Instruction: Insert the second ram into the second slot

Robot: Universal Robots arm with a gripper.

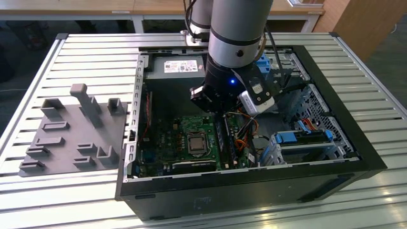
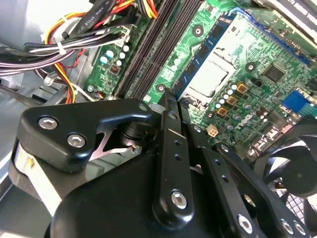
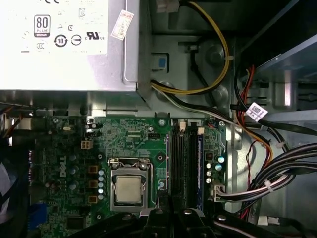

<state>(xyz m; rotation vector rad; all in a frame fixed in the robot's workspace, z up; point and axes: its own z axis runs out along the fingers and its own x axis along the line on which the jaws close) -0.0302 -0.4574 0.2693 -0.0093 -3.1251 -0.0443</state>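
So the gripper is down inside the open PC case, hanging right over the motherboard. In the second wrist view its fingers look pressed together, and I can see a blue memory stick between them. The bank of memory slots sits at about 6 o'clock from the gripper in the exterior view, just below it. Its long axis runs 12 to 6, with the CPU socket just beside it at 9. My best guess for the second ram is that stick, not the thin blue edge standing in the outermost slot in the first wrist view. I honestly can't tell which stick that is, or whether it's fully seated. The gripper hides the slots' far end in the exterior view, and the fingertips show at the bottom of the first wrist view.
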